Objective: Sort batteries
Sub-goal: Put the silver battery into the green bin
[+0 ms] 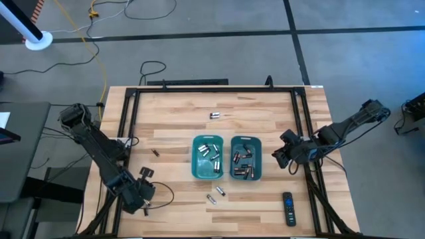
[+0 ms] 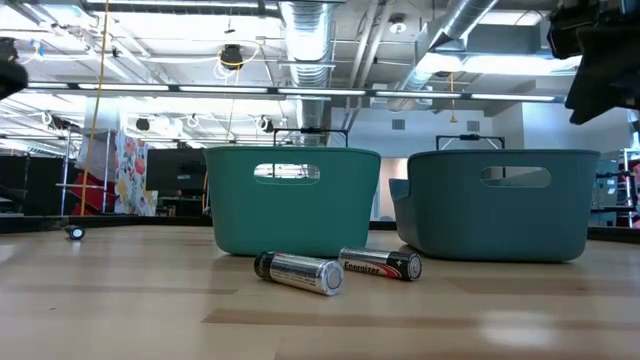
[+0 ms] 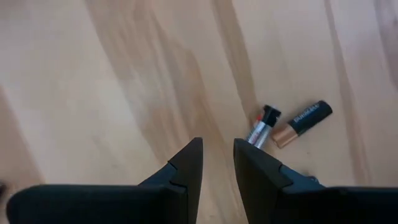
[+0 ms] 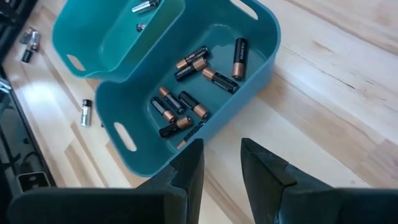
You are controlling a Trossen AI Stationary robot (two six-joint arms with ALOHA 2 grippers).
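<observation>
You have two bins side by side mid-table, the left bin [image 1: 207,158] and the right bin [image 1: 246,159], both holding batteries [image 4: 186,102]. Two loose batteries [image 1: 216,194] lie before them, a remote [image 1: 288,208] to their right, two more batteries behind.

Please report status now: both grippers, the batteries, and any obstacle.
Left gripper empty, jaws apart, over two loose batteries. Right gripper empty, beside right bin. Loose batteries in front of the bins. No obstacle seen.
</observation>
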